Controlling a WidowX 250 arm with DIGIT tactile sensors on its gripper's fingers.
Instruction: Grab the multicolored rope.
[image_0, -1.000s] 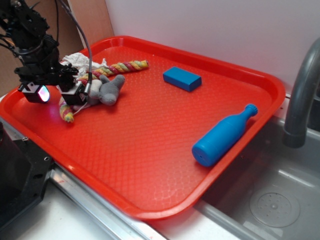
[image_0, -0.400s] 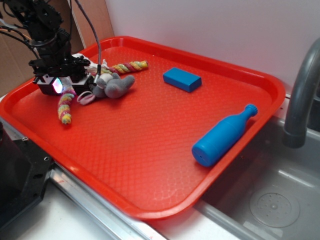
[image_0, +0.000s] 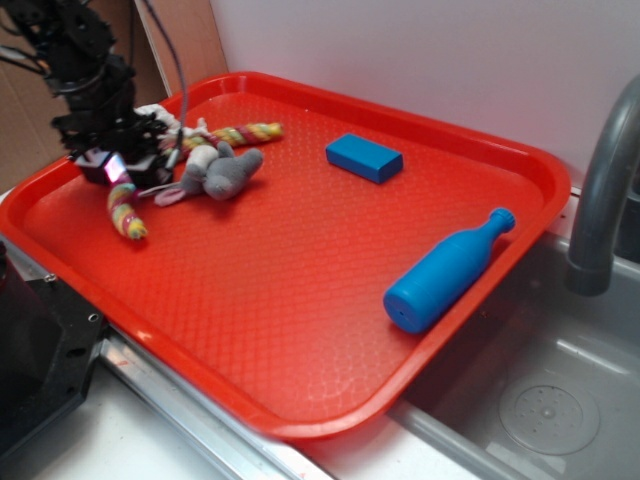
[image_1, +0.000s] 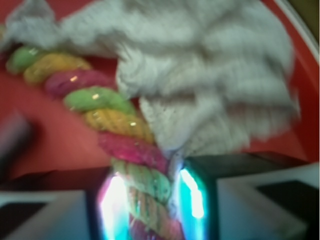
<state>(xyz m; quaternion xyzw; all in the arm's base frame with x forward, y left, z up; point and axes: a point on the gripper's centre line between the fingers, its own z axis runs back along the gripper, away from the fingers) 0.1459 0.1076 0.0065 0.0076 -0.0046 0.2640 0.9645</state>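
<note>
The multicolored rope (image_0: 240, 133) lies at the far left of the red tray (image_0: 300, 290), and its near end (image_0: 125, 212) lies below my gripper (image_0: 108, 165). In the wrist view the rope (image_1: 110, 120), twisted in green, yellow and pink, runs down between the two lit pads (image_1: 192, 192), and my gripper (image_1: 152, 197) is shut on it. The white rag (image_1: 210, 75) lies against the rope just beyond the pads.
A grey plush mouse (image_0: 220, 172) lies right of the gripper, touching the rope. Further right on the tray are a blue block (image_0: 364, 157) and a blue bottle (image_0: 445, 272) on its side. A grey faucet (image_0: 600, 190) and sink (image_0: 540, 400) are at the right.
The gripper has moved toward the tray's back left and closed on the rope. The rope's far end has slid left and its near end still lies on the tray. The mouse has shifted slightly.
</note>
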